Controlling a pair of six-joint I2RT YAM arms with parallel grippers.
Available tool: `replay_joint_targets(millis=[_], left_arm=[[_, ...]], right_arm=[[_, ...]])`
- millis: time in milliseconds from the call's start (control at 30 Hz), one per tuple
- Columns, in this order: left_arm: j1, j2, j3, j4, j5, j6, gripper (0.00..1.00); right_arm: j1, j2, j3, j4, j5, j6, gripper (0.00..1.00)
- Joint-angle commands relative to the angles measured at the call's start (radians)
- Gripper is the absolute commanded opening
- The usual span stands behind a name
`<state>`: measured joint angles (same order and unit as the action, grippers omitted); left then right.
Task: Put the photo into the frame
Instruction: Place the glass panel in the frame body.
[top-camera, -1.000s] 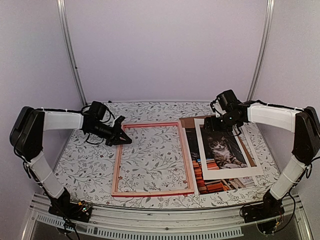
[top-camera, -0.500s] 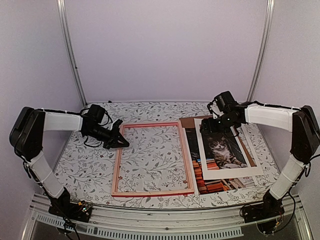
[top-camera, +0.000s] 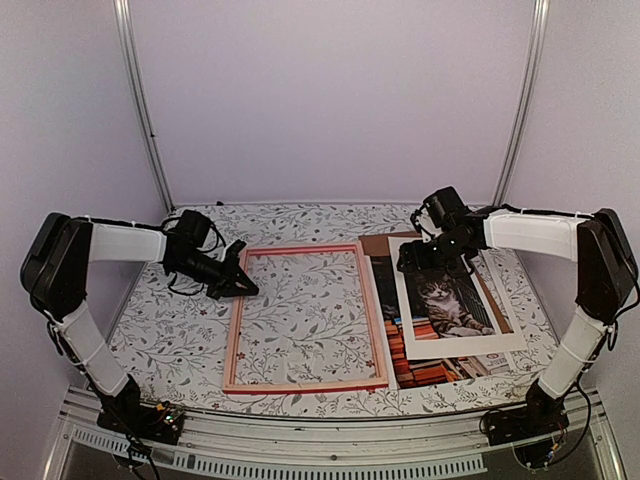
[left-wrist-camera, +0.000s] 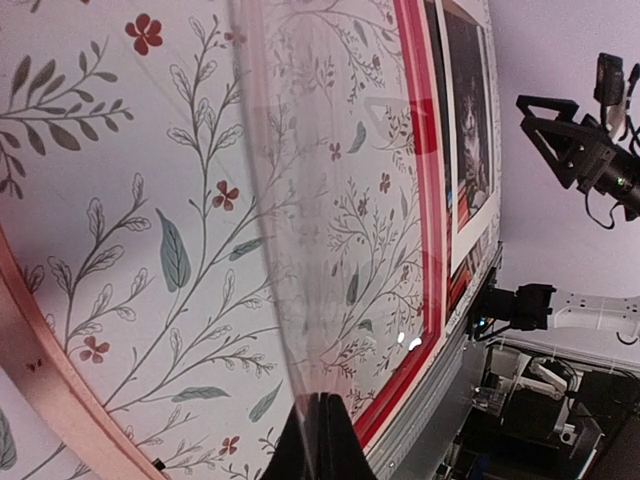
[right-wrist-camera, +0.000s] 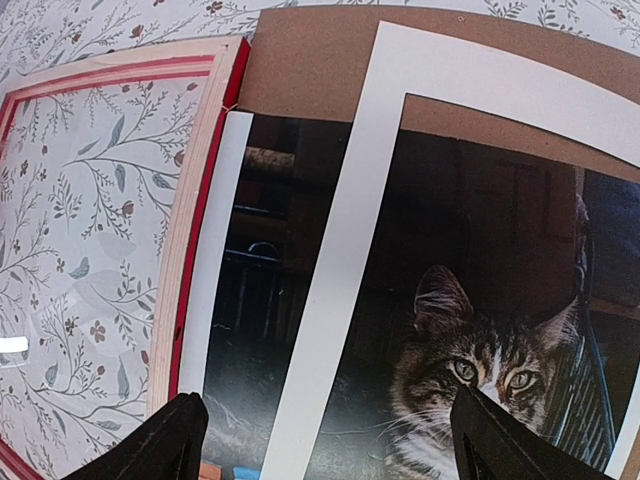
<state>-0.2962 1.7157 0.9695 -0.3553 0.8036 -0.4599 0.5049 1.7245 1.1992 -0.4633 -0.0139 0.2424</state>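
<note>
The left gripper (top-camera: 245, 285) is by the far left corner of the frame (top-camera: 305, 385), its fingers pressed tight together. A clear sheet's edge runs up to the tips, but it is hard to tell if they pinch it. The red frame lies flat in the middle of the bench (top-camera: 170, 340). Just beside its right rail, near the right edge, lies the photo (top-camera: 445, 300). It sits on a brown board (top-camera: 375, 245), under a tilted white mat (top-camera: 398, 300). The right gripper (top-camera: 432, 258) hangs over the mat's far end with its fingers spread wide, holding nothing.
</note>
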Motion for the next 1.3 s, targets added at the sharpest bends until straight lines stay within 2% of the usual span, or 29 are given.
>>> replay_joint_targets(millis=[0, 1267], left_arm=[[0.008, 0.016, 0.012, -0.009, 0.007, 0.031, 0.00], [0.014, 0.050, 0.030, -0.044, -0.016, 0.073, 0.00]], right_arm=[[0.009, 0.018, 0.016, 0.009, -0.002, -0.008, 0.88], [0.017, 0.024, 0.017, 0.006, 0.003, -0.006, 0.88]])
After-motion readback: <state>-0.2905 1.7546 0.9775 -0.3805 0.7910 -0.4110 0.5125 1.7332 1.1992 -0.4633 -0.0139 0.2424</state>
